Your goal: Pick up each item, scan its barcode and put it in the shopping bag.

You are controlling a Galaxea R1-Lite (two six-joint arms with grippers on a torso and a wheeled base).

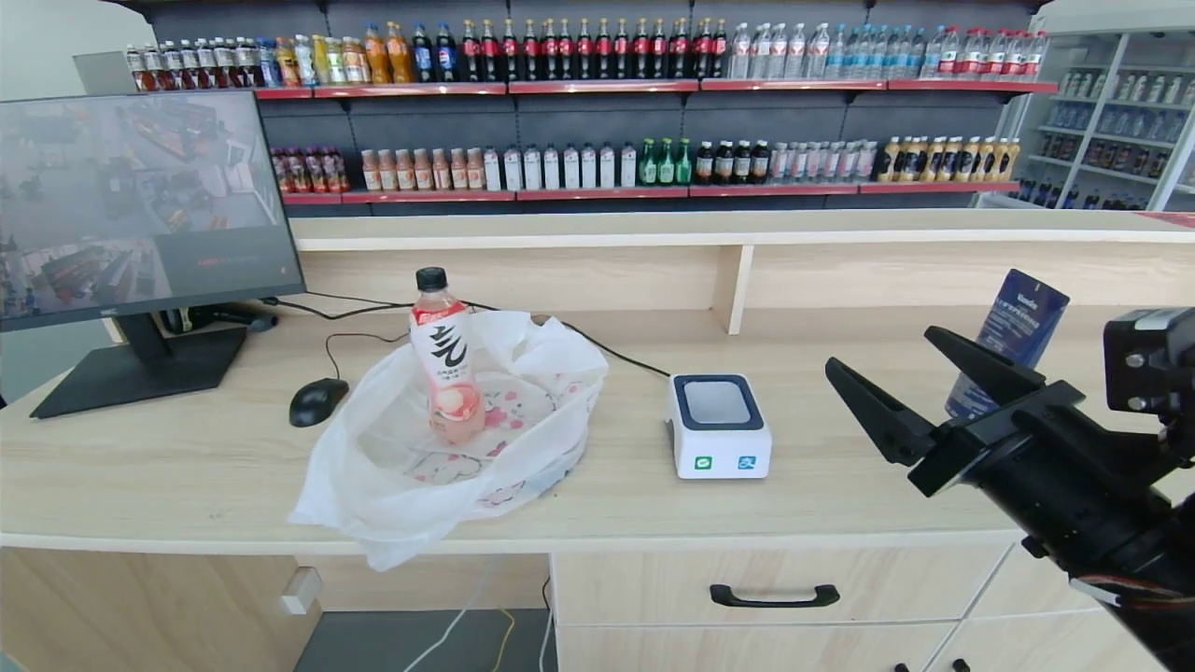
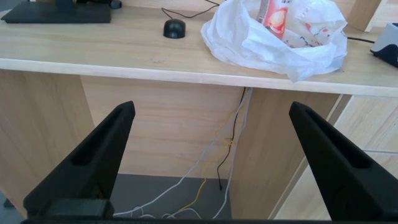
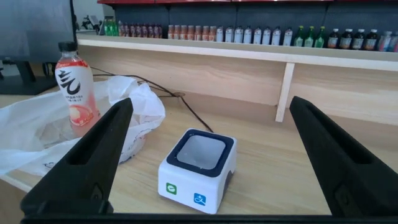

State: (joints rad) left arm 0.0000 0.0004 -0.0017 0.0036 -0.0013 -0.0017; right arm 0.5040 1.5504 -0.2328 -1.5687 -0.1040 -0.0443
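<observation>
The bottle (image 1: 446, 359) stands upright inside the bag (image 1: 373, 485), seemingly scanned and packed. The blue pack (image 1: 1013, 327) stands at the right end of the desk (image 1: 840, 509) and is likely next. The right tool (image 1: 881, 350), apart and empty, hangs just before it, with the scanner (image 1: 717, 425) between pack and bag. Bare desk around the scanner gives room; the back ledge (image 1: 747, 238) limits reach. The left tool (image 2: 211, 109), apart and empty, sits below the desk's front edge.
</observation>
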